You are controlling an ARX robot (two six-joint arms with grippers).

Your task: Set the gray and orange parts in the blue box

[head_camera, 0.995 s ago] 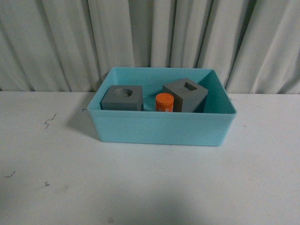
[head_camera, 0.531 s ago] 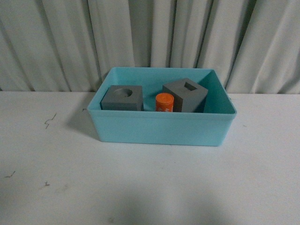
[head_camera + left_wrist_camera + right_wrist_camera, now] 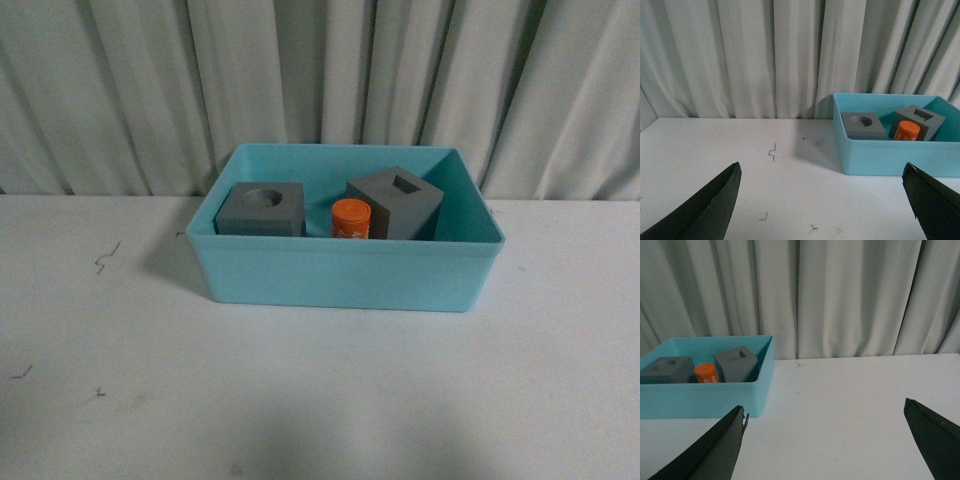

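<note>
Front view: neither arm nor gripper in frame.

Left wrist view: left gripper (image 3: 822, 205) seen only as two dark fingers (image 3: 705, 210) at lower corners, spread wide apart, nothing between them. Fingers hang above table, touching nothing.

Right wrist view: right gripper (image 3: 827, 442) likewise two dark fingers (image 3: 710, 452) at lower corners, spread wide, gap empty. Not in contact with anything.

Both wrists level, pointing forward toward far side of scene. Arm links not visible in any view.
</note>
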